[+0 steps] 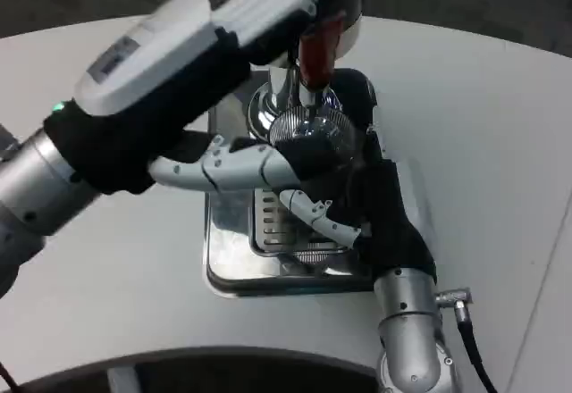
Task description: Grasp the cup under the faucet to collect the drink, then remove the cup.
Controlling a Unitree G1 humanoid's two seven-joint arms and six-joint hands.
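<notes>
The clear, rounded glass cup (313, 138) was under the chrome faucet (290, 89) with its dark red tap handle (317, 54), above the grated steel drip tray (268, 268), and it was the landmark for the rest. It looked stiff, smooth and probably slippery, likely fragile and heavier once filled; a grip around its side wall, kept upright, seemed safest. Its glass showed bright reflections; any drink inside could not be made out. The right hand (326, 192) wrapped the cup from the near side, fingers curled against its wall. The left hand (268, 13) reached over the cup toward the handle; its fingers were spread open. The white bench (500, 161) lay around.
</notes>
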